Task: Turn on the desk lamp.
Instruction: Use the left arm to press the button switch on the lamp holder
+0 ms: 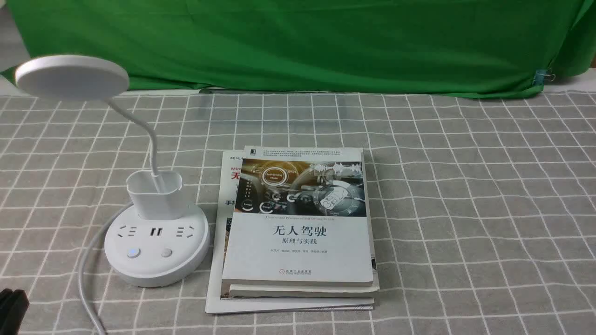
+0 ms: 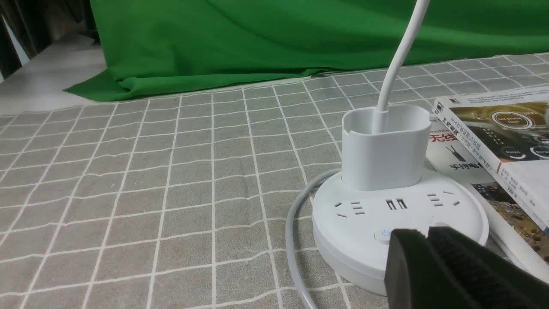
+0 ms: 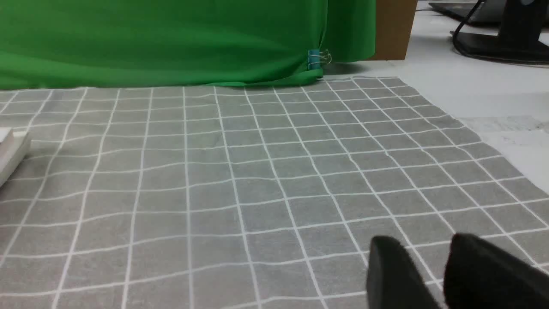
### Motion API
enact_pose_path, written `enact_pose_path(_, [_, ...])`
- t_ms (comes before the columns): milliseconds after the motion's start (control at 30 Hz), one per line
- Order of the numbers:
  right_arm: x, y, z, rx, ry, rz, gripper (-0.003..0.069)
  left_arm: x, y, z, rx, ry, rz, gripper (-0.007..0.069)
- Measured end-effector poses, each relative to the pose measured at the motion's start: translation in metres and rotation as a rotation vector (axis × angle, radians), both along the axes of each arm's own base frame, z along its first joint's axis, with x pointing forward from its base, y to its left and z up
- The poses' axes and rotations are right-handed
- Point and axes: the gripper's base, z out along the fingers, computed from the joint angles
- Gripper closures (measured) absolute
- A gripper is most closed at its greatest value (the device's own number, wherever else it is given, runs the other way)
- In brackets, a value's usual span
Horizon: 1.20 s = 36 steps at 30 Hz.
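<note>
The white desk lamp stands at the left of the table. Its disc head (image 1: 72, 77) is raised on a thin bent neck above a cup holder (image 1: 153, 195) and a round base (image 1: 156, 267). The base has two buttons: the left one (image 1: 133, 253) glows blue, the right one (image 1: 166, 252) is plain. My left gripper (image 2: 426, 234) is shut and empty, its tips in the air, well to the front left of the base (image 2: 343, 227). It shows as a dark corner in the front view (image 1: 11, 307). My right gripper (image 3: 422, 253) is open and empty, low over the cloth.
A stack of books (image 1: 298, 228) lies just right of the lamp base, and its edge shows in the right wrist view (image 3: 10, 154). The lamp's grey cable (image 1: 88, 274) runs off the front edge. Green cloth (image 1: 298, 42) hangs at the back. The checked tablecloth ends at the right (image 3: 493, 146).
</note>
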Motion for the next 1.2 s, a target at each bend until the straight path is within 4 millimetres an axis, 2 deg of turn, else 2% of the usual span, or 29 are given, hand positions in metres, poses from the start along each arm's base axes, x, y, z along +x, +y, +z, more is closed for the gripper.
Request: enact_pose_path(1200, [0.0000,0.0000,0.0000,0.000,0.000,0.000,0.0414,0.0004,0.0005,0.0026,0.019,-0.030,0.003,0.0606])
